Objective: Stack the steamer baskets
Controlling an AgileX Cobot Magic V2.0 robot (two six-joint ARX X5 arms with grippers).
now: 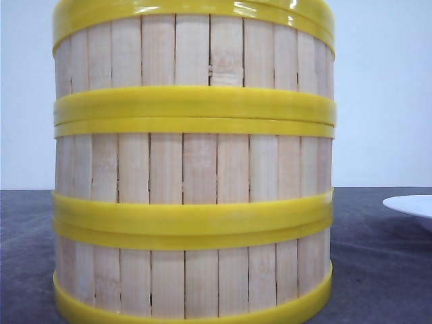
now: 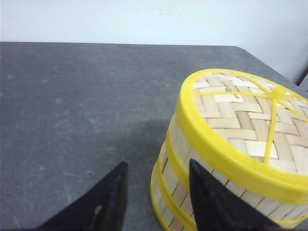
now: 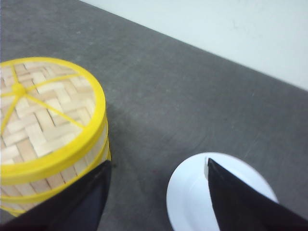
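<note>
steamer baskets [image 1: 193,169] stacked three high, lid [image 2: 250,120] on top | plate [image 1: 412,204] at 3 o'clock | left tool [image 2: 156,197] wide, empty; right tool [image 3: 156,192] wide, empty

We see a dark grey bench [image 2: 72,106] w/ a faintly speckled, matte surface, running back to a pale, plain wall [image 1: 385,88] at the far side. On the right sits a white plate [image 3: 202,197], round, resting flat on the bench; in the front view only its left edge shows, at the right border of the frame. A flat lid [image 3: 43,115] w/ a yellow rim, woven bamboo herringbone top and thin yellow spokes meeting at a hub lies left of the plate, apart from it.
</note>
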